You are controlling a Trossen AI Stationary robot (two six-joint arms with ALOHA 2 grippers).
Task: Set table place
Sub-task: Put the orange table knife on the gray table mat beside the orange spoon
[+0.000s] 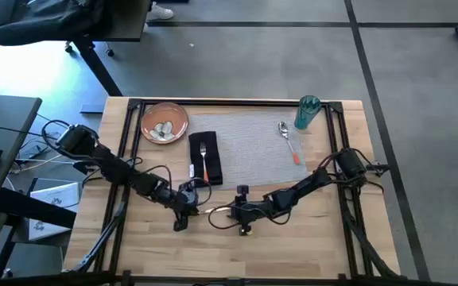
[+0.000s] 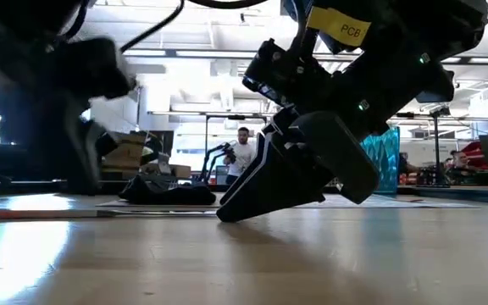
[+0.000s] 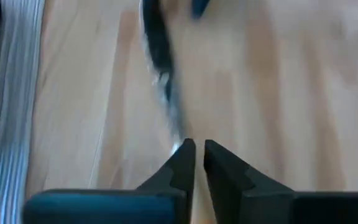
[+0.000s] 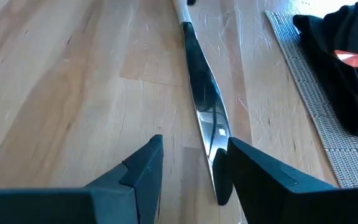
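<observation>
Fork [image 1: 203,160] on napkin [image 1: 205,156], spoon [image 1: 288,140] and cup [image 1: 307,112] placed — knife [image 4: 205,112] still loose between right gripper's [image 4: 188,167] open fingers, left gripper [image 3: 195,165] nearly closed, empty.

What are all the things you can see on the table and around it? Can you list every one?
table: one, light wood, under everything
placemat: one, grey, on the far half of the table
napkin: one, black, on the placemat's left edge
fork: one, orange handle, lying on the napkin
spoon: one, orange handle, on the placemat's right part
cup: one, teal, far right corner of the placemat
plate: one, orange-brown, far left corner, small pale bits on it
knife: one, shiny metal, on bare wood near the placemat
person: one, far back in the room
left gripper: dark, shut, pointing at the knife
right gripper: dark, open, fingers either side of the knife's blade
</observation>
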